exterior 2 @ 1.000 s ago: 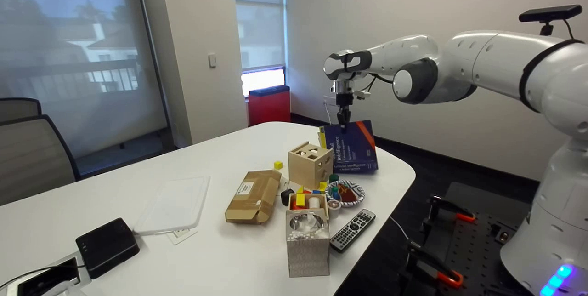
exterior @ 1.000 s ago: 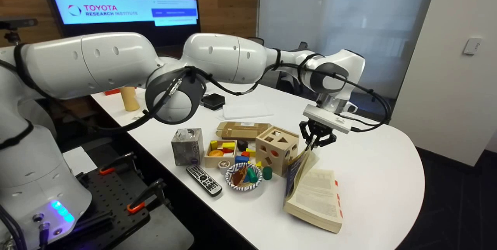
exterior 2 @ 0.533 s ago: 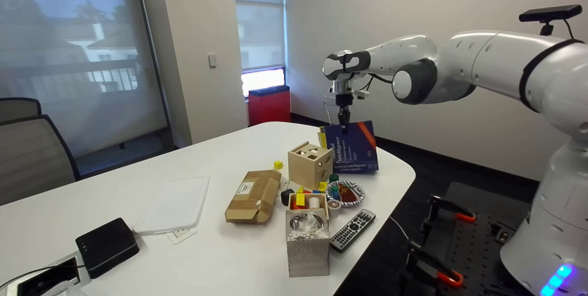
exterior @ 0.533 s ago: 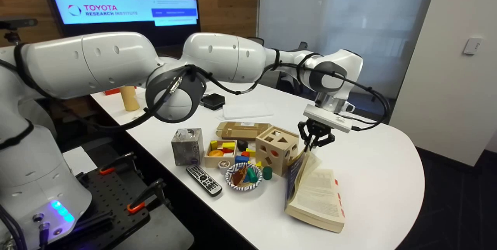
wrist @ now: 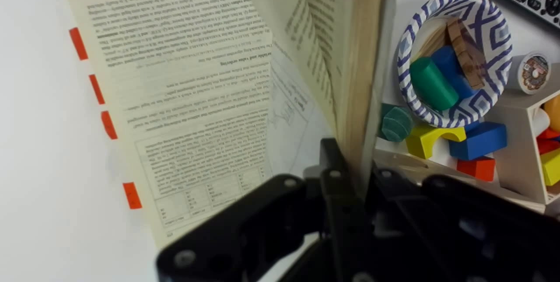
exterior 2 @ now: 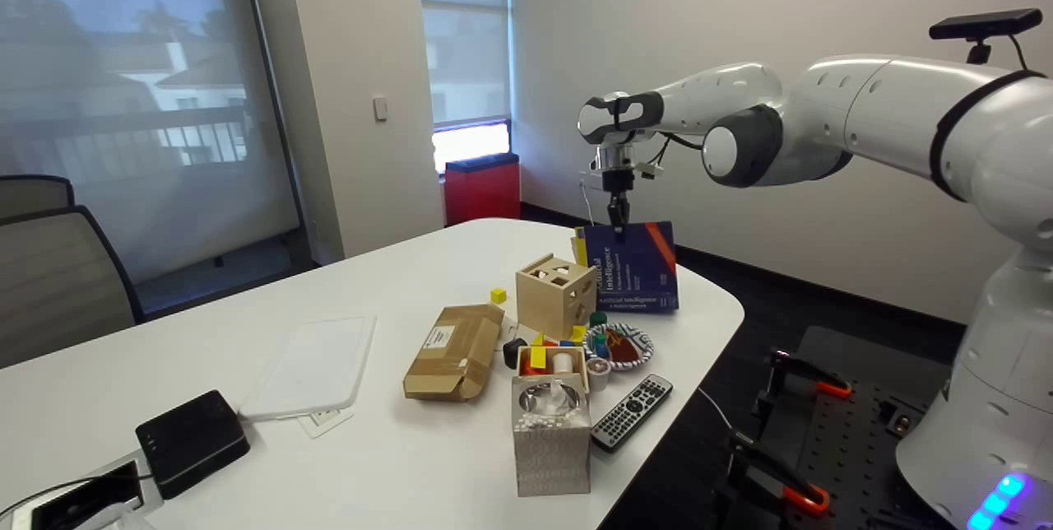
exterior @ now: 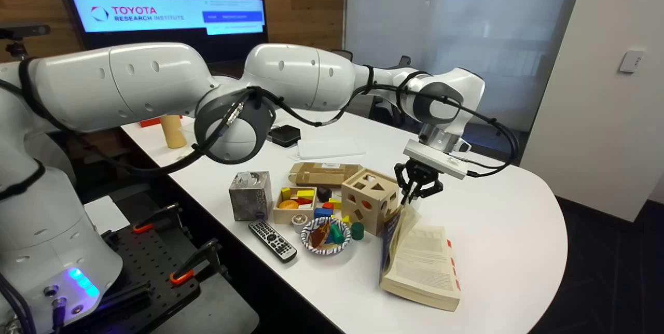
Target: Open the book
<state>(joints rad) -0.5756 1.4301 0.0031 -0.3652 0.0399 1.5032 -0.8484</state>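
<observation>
In an exterior view the book (exterior: 423, 266) lies nearest, toward the right of the white table (exterior: 498, 240), its long axis running roughly near to far, the spine (exterior 2: 637, 302) along its left side. Thick pages (wrist: 188, 98) rest flat to the right, while the dark blue cover (exterior 2: 637, 267) and a sheaf of leaves (wrist: 323, 23) stand up from the spine; I judge the opening well begun but unfinished. Left of it and slightly farther sits a patterned bowl (exterior: 327, 251), then the wooden shape box (exterior: 372, 209), just beside the raised cover; whether those two touch I cannot tell. At the cover's upper edge is the gripper (exterior: 407, 199), on the only arm (exterior: 301, 77), and its jaws pinch cover and leaves between them, one on each side in the wrist view. From the jaws the cover runs down to the spine, and the flat pages lie lower, nearer and to the right. The coming move likely has to swing the cover left and down, right where the wooden shape box stands, so it could end up leaning there. Farther off is a cardboard carton (exterior: 324, 174), and beyond it a wall screen (exterior: 166, 12).
</observation>
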